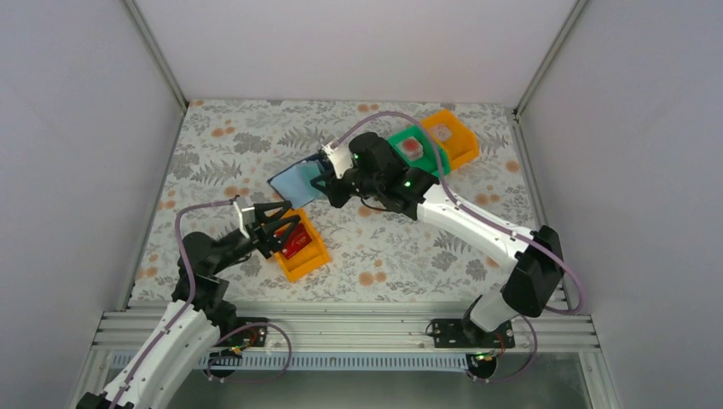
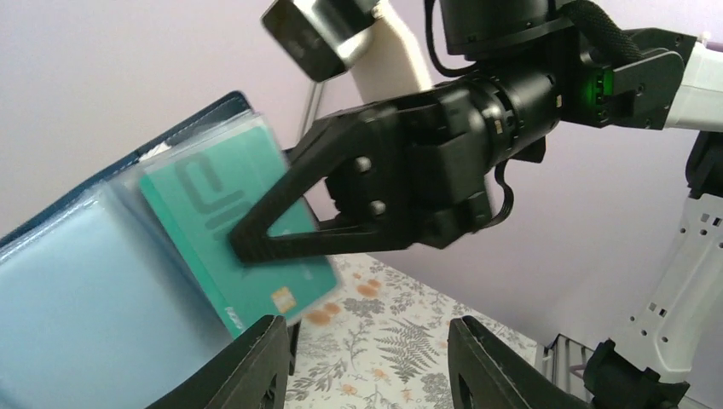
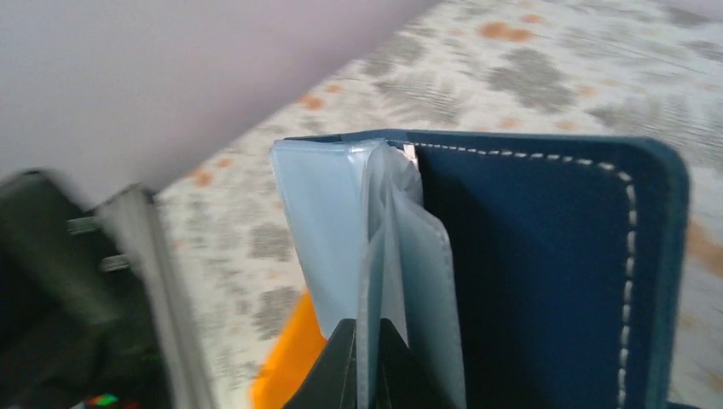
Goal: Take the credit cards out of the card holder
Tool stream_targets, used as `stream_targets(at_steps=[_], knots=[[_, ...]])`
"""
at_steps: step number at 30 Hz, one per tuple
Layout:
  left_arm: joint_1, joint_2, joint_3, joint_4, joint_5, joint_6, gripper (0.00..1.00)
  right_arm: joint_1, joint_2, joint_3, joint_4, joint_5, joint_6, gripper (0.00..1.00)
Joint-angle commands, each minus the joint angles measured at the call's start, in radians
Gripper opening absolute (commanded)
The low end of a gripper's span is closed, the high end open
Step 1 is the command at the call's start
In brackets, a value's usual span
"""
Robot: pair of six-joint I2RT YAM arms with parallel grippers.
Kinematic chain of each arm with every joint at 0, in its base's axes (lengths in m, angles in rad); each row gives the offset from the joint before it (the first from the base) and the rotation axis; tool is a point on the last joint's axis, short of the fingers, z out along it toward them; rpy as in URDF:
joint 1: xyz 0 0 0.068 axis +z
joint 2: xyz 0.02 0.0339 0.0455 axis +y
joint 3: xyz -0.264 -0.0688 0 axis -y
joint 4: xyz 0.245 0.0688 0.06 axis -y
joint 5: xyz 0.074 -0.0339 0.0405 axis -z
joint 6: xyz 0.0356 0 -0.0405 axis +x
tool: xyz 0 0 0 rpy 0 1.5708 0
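The card holder [image 1: 294, 181] is open and held above the table, navy cover [image 3: 529, 256] to one side and pale blue sleeves [image 2: 77, 307] fanned out. My right gripper [image 1: 324, 183] is shut on one sleeve [image 3: 368, 341]. A teal credit card [image 2: 290, 281] sticks partway out of a sleeve, under the right gripper's finger [image 2: 281, 243]. A red credit card [image 1: 297, 244] lies in the near orange bin [image 1: 309, 262]. My left gripper [image 1: 290, 232] is open and empty above that bin, its fingers [image 2: 247, 366] just below the teal card.
A green bin [image 1: 413, 146] and a second orange bin [image 1: 450, 136] stand at the back right, each with a small item inside. The near orange bin also shows below the card holder in the right wrist view [image 3: 286, 366]. White walls enclose the floral table.
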Motion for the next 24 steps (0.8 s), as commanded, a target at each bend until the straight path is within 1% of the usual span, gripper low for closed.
stream_targets(at_steps=[1,3,7,11,13,19,23,24], knots=[[-0.001,0.003,-0.017,0.051,0.013,-0.015,0.47,0.003,-0.083,-0.051,0.160,-0.365,-0.083,0.04],[0.001,0.004,-0.017,0.045,0.007,-0.014,0.45,0.004,-0.101,-0.075,0.171,-0.416,-0.110,0.04],[0.001,-0.002,-0.012,0.003,-0.015,-0.004,0.39,0.003,-0.129,-0.112,0.163,-0.478,-0.185,0.04],[-0.001,-0.004,-0.014,0.030,0.040,0.024,0.36,0.004,-0.125,-0.120,0.154,-0.578,-0.237,0.04],[0.000,-0.003,-0.014,0.053,0.072,0.037,0.31,0.005,-0.111,-0.114,0.153,-0.617,-0.251,0.04],[-0.003,-0.002,-0.013,0.079,0.113,0.052,0.18,0.006,-0.082,-0.100,0.148,-0.663,-0.277,0.04],[-0.003,-0.004,-0.017,0.104,0.129,0.066,0.16,0.007,-0.071,-0.100,0.155,-0.608,-0.266,0.04],[-0.003,-0.004,-0.017,0.110,0.134,0.073,0.13,0.006,-0.068,-0.098,0.155,-0.600,-0.265,0.04]])
